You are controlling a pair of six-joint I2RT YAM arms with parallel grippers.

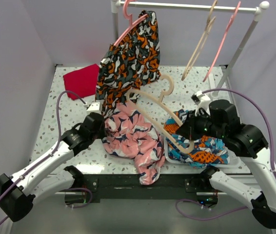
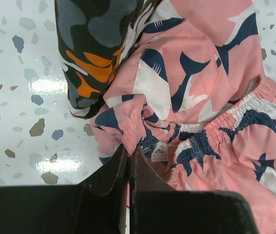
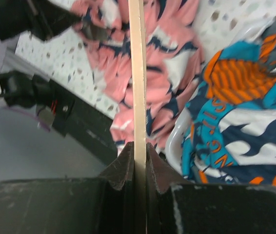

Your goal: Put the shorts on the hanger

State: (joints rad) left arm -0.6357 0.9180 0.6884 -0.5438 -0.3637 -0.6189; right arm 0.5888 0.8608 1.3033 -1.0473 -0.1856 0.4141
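The pink shorts (image 1: pixel 133 139) with navy-and-white print lie bunched at the table's front middle, one leg hanging over the front edge. My left gripper (image 1: pixel 104 127) is shut on a fold by the elastic waistband, seen in the left wrist view (image 2: pixel 129 153) with the shorts (image 2: pixel 201 87) spread beyond. The beige hanger (image 1: pixel 166 87) slants over the shorts' right side, hook pointing to the back. My right gripper (image 1: pixel 187 134) is shut on its lower end; in the right wrist view (image 3: pixel 139 148) the hanger bar (image 3: pixel 137 73) runs straight up out of the jaws.
An orange-black-white garment (image 1: pixel 130 53) hangs on a pink hanger from the rack rod (image 1: pixel 187 6), touching the shorts' top. Spare beige (image 1: pixel 199 46) and pink (image 1: pixel 222 44) hangers hang right. A red cloth (image 1: pixel 82 80) lies back left. A white tray (image 1: pixel 174 158) holds blue-orange cloth (image 1: pixel 204 148).
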